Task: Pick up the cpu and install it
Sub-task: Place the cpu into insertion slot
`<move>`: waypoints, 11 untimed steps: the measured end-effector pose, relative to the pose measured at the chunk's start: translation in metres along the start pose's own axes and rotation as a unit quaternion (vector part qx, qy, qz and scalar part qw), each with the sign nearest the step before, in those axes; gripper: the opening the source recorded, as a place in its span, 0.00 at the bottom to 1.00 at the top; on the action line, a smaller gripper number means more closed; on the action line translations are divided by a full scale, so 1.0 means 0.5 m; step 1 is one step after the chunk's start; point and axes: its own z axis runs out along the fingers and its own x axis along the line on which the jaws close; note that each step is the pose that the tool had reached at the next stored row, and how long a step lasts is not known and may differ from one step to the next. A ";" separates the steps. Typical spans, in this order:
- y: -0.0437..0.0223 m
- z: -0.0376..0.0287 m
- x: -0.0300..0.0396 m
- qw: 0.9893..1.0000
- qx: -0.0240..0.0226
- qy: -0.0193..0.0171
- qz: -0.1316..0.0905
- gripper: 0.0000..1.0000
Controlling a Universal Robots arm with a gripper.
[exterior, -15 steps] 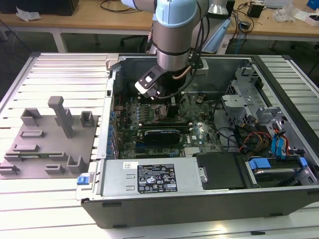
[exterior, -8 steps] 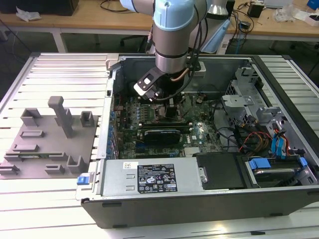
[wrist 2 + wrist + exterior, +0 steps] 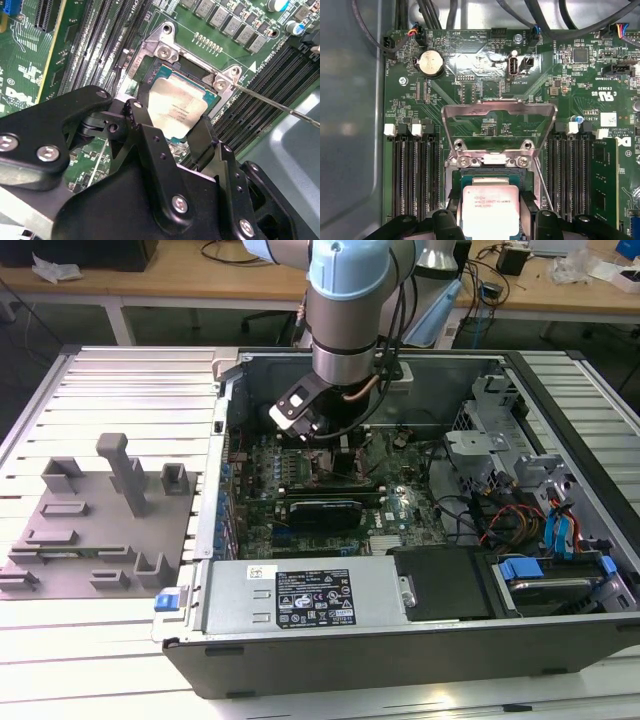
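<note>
The cpu (image 3: 176,107) (image 3: 490,207), a small square chip with a silvery top, sits level in the opening of the motherboard's socket frame (image 3: 165,49) (image 3: 492,161). My gripper (image 3: 170,120) (image 3: 491,204) is over it, with one black finger (image 3: 142,117) (image 3: 454,205) tight against each of two opposite sides. The socket's metal load plate (image 3: 499,107) stands folded open, and its thin lever (image 3: 272,103) (image 3: 546,192) lies off to one side. In the exterior view the gripper (image 3: 335,445) reaches down into the open computer case (image 3: 400,660), over the motherboard.
Memory slots (image 3: 415,175) (image 3: 95,45) flank the socket, with one green module (image 3: 604,185) fitted. The case holds a power supply (image 3: 300,595), a drive cage (image 3: 500,460) and cables. A grey fixture plate (image 3: 90,530) lies on the slatted table at the exterior view's left.
</note>
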 end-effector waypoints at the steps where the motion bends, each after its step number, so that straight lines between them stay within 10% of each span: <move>1: 0.000 0.000 0.000 1.000 0.000 0.000 0.000 0.55; 11: 0.001 0.001 -0.001 1.000 0.000 -0.001 0.000 0.55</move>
